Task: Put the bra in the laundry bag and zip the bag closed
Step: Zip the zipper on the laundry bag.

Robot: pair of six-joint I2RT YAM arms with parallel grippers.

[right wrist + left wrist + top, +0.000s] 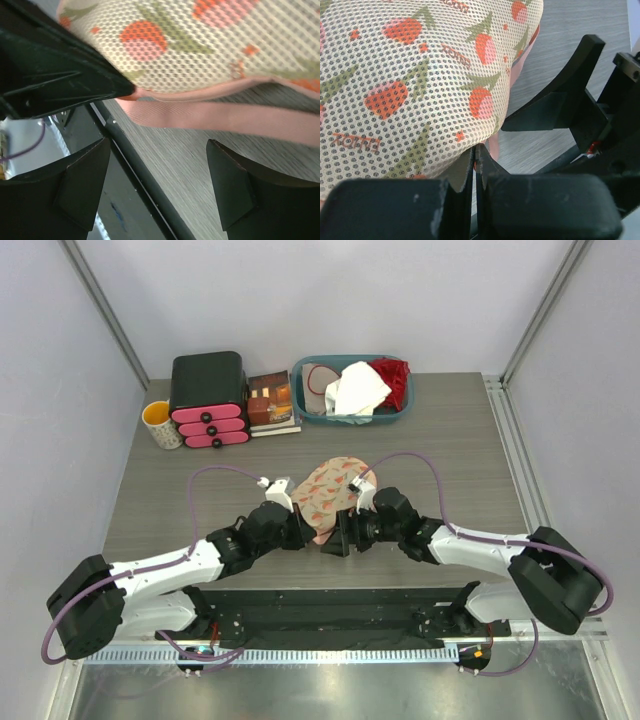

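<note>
The laundry bag (328,490) lies lid-down on the grey table, a cream mesh pouch with a red floral print and pink trim. It fills the upper left of the left wrist view (420,75) and the top of the right wrist view (200,40). My left gripper (303,530) (476,151) is shut at the bag's near edge, pinching its trim. My right gripper (342,533) (159,145) stands open just right of it, over bare table below the pink trim strip (210,117), with nothing between its fingers. The bra is hidden.
At the back stand a teal basket (312,408) holding a white cloth (355,390) and a red garment (395,380), a black box with pink drawers (208,400), a small book stack (270,402) and a cup (160,425). The table's front edge (135,170) runs in front of my right gripper.
</note>
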